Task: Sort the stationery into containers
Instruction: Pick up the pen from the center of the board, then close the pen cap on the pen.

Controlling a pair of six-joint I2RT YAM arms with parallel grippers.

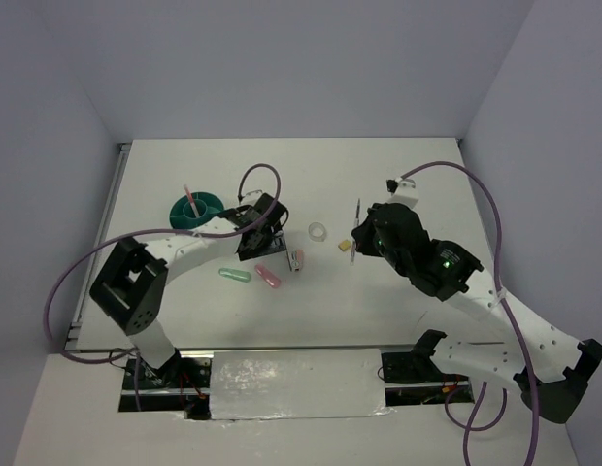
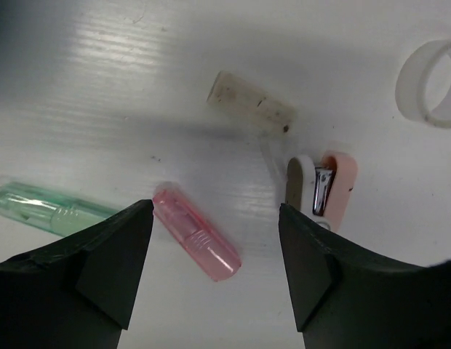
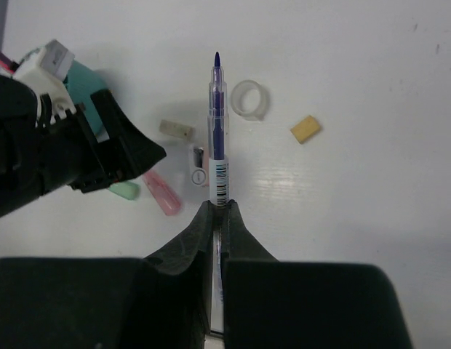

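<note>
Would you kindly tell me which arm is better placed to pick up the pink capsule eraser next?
Left. The left fingers stand open above the pink eraser, one on each side in the wrist view, while the right fingers are shut on the clear pen.

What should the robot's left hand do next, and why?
Probably lower the left gripper and close on the pink eraser: the wrist view shows its jaws open, with the eraser lying loose on the table between them.

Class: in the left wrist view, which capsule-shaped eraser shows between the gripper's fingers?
The pink eraser; the green eraser lies outside the left gripper's gap.
</note>
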